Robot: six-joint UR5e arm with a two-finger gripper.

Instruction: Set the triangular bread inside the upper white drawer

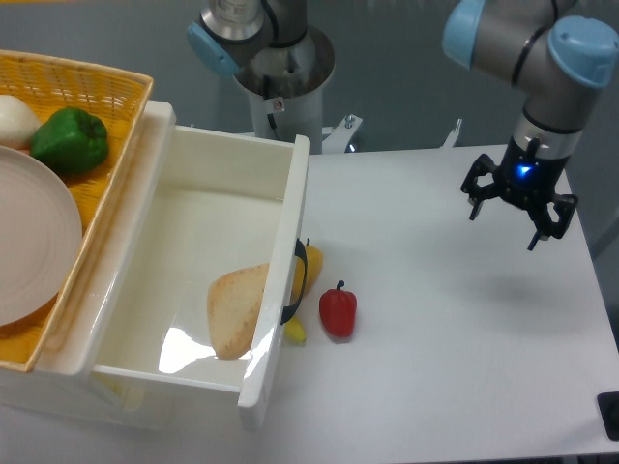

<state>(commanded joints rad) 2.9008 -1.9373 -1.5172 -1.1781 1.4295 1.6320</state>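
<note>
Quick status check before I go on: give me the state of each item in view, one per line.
triangular bread: lying inside the drawer, against its front wall
upper white drawer: pulled open
gripper: open, empty, above the table's right side
red pepper: upright on the table beside the drawer front
yellow item: on the table by the drawer handle, partly hidden
green pepper: in the wicker basket

The arm is built of smooth grey tubes joined by rounded housings with pale blue caps, two of them at the upper right of the frame and one at the top centre. Its round grey base pedestal (283, 72) at the top centre carries a small white sticker with a red mark. The wrist section is a dark grey cylinder. Below it sits the black gripper (517, 206), with a small glowing blue light on its body and thin black jaws set apart.
</note>
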